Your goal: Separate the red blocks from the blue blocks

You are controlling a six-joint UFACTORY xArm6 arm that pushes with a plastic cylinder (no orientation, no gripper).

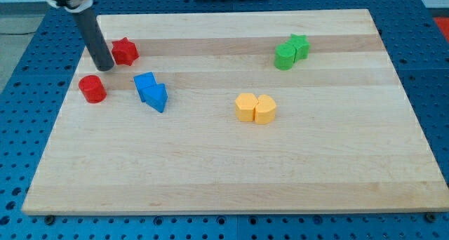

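My tip [105, 67] rests on the wooden board [231, 170] at the view's upper left. A red star-shaped block [125, 51] lies just to the tip's right, close to it or touching. A red cylinder [92, 89] sits just below the tip. Two blue blocks touch each other right of the cylinder: a blue cube-like block [145, 83] and a blue wedge [157, 97] below it. The blue pair lies apart from both red blocks.
Two green blocks [291, 52] touch each other at the upper right. Two yellow blocks [255, 108] touch each other near the middle. A blue perforated table [21, 78] surrounds the board.
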